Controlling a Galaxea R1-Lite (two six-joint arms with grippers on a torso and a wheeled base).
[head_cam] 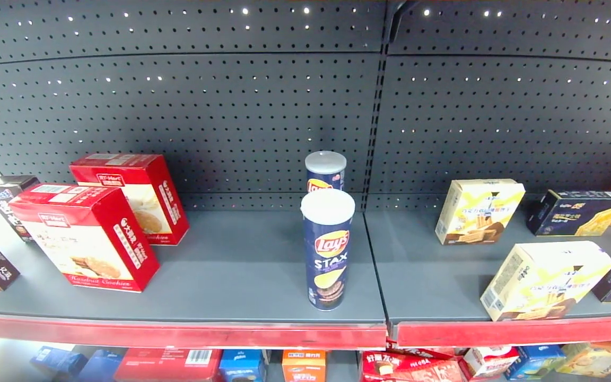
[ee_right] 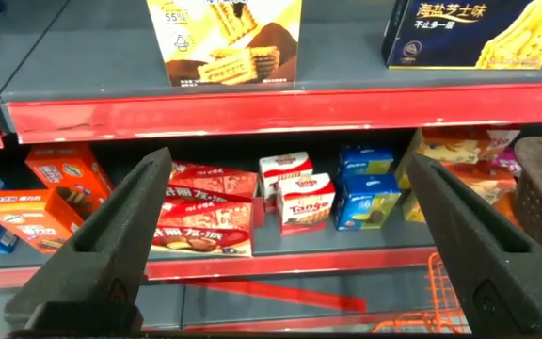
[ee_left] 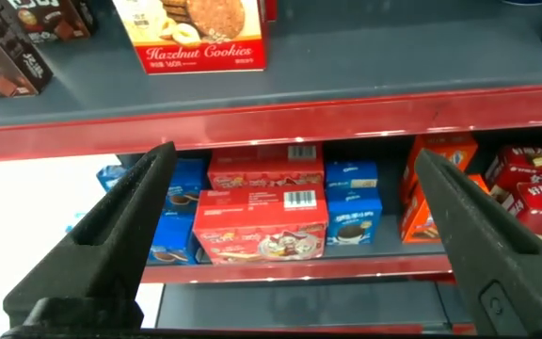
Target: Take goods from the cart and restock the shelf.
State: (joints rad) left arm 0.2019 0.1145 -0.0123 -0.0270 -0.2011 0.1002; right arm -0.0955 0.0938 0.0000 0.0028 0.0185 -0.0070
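Dark-blue cylindrical crisp cans (head_cam: 328,249) are filed upright, labels outward for display, on the grey metal shelf (head_cam: 220,276); the left gripper (ee_left: 294,153) and right gripper (ee_right: 290,158) are held wide-fingered, empty.

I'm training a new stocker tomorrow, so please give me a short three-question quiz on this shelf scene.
1. True or false: the tall navy crisp can with white lid stands upright in front of a second, grey-lidded can.
2. The left gripper has its black fingers: A) shut on a box, B) open, holding nothing, C) shut on a can.
3. Fill in: in the head view, the two red cardboard cookie boxes stand to the cans' ____.
Key: 1 true; 2 B; 3 left.
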